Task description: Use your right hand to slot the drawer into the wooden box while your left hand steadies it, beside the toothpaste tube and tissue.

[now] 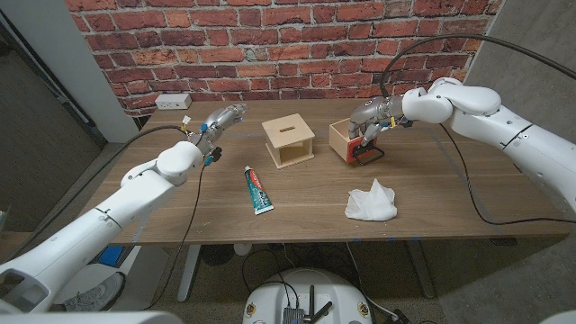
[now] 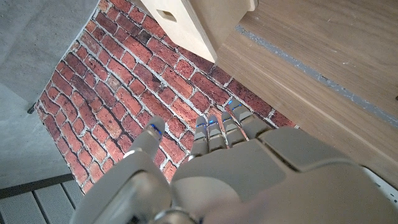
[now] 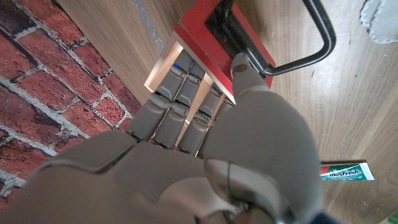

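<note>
The pale wooden box (image 1: 288,141) with a slot in its lid stands at the table's middle back; in the left wrist view the box (image 2: 199,22) lies beyond my fingertips. My left hand (image 1: 220,121) hangs to its left, apart from it, fingers stretched out and holding nothing. To the box's right sits the drawer (image 1: 347,141), red-fronted with a black wire handle (image 1: 367,158). My right hand (image 1: 371,124) grips the drawer (image 3: 211,43), fingers (image 3: 177,99) reaching inside it and thumb on the red front. The toothpaste tube (image 1: 258,190) and the white tissue (image 1: 372,202) lie nearer the front edge.
A white power strip (image 1: 171,101) sits at the table's back left against the brick wall. Cables run along both arms. Bare wood (image 1: 432,180) spreads to the right of the drawer and tissue. The toothpaste tube (image 3: 345,172) also shows in the right wrist view.
</note>
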Controlling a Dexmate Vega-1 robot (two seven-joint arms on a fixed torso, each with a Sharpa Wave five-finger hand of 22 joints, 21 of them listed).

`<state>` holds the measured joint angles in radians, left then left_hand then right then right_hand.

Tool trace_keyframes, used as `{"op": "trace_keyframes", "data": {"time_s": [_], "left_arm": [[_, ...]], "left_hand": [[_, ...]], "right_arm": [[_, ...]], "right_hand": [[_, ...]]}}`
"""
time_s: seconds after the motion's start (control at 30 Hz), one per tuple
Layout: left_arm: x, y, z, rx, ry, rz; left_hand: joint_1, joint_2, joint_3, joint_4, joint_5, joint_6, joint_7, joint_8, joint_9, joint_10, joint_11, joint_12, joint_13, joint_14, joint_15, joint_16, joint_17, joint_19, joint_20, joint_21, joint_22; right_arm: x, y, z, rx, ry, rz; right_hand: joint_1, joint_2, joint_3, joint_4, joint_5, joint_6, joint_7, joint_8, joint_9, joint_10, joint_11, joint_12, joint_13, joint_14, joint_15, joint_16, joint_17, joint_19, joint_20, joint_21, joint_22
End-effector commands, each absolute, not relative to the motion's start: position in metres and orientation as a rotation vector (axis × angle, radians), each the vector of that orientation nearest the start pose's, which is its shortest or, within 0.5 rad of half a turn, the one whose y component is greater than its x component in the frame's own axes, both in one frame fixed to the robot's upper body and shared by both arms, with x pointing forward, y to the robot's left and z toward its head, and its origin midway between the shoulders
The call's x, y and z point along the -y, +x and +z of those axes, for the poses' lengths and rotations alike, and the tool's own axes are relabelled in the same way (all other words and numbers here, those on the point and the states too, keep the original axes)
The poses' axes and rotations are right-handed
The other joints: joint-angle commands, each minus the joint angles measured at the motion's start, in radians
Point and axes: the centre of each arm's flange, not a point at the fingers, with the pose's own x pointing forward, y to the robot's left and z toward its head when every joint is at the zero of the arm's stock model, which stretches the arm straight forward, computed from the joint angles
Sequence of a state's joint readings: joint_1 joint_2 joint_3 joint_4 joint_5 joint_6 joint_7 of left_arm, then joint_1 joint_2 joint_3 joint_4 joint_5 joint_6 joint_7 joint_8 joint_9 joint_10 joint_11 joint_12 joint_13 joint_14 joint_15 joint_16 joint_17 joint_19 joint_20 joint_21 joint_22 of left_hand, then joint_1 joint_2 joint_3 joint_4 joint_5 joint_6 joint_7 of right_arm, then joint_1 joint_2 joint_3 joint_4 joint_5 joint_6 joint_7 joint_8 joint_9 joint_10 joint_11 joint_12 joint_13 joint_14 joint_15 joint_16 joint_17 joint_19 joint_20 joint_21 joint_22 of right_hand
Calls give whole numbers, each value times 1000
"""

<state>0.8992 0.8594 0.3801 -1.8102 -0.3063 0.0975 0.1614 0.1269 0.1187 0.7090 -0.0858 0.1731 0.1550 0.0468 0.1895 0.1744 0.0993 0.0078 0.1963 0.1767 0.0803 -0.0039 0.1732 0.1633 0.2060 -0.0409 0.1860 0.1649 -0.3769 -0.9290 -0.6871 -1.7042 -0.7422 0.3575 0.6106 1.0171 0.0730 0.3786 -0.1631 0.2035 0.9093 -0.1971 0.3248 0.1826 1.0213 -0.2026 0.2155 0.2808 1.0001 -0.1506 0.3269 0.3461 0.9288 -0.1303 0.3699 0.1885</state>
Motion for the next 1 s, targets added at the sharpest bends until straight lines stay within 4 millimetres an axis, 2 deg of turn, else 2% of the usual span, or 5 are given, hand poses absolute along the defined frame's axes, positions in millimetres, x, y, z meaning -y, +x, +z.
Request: {"op": "trace_keyframes", "data": {"time_s": [0.03,0.23,0.63,0.93,1.0], "left_arm": [[-284,582,56,580,754,-94],[-283,582,61,596,824,-104],[-281,577,64,654,989,-135],[-281,576,64,686,1124,-170],[-281,575,65,697,1163,-167]], "left_hand": [[10,54,1,-7,-1,7,-1,2,1,3,-7,0,3,-3,-7,2,3,-1,-48,2,4],[10,54,-1,-7,-1,7,-4,1,2,0,-8,-2,3,-5,-9,1,3,-2,-50,2,4],[-3,51,-10,2,-1,11,-24,-2,1,-14,-17,-7,2,-24,-31,-1,6,-25,-75,-5,3],[-28,45,-19,21,1,-16,-62,-12,1,-24,-43,-9,0,-38,-59,1,10,-39,-97,-4,4],[-41,42,-25,32,1,-13,-70,-10,1,-20,-47,-8,-1,-37,-66,4,12,-44,-105,-4,4]], "right_arm": [[222,568,113,536,-2206,391],[222,561,111,525,-2209,372],[220,553,106,501,-2204,344],[219,550,101,475,-2200,330],[219,549,100,467,-2197,326]], "right_hand": [[-27,30,2,7,5,65,1,4,7,7,1,3,5,16,-81,-3,2,7,-81,6,2],[-30,31,3,7,5,65,0,3,7,8,1,2,6,18,-81,-5,3,6,-81,7,2],[-34,33,4,7,6,67,2,0,7,10,2,1,7,19,-80,-10,4,6,-81,8,2],[-36,34,5,6,6,70,2,-2,7,11,2,-1,7,22,-81,-11,7,7,-81,10,2],[-37,34,6,6,6,69,2,-2,7,11,2,0,8,22,-81,-12,7,7,-81,10,2]]}}
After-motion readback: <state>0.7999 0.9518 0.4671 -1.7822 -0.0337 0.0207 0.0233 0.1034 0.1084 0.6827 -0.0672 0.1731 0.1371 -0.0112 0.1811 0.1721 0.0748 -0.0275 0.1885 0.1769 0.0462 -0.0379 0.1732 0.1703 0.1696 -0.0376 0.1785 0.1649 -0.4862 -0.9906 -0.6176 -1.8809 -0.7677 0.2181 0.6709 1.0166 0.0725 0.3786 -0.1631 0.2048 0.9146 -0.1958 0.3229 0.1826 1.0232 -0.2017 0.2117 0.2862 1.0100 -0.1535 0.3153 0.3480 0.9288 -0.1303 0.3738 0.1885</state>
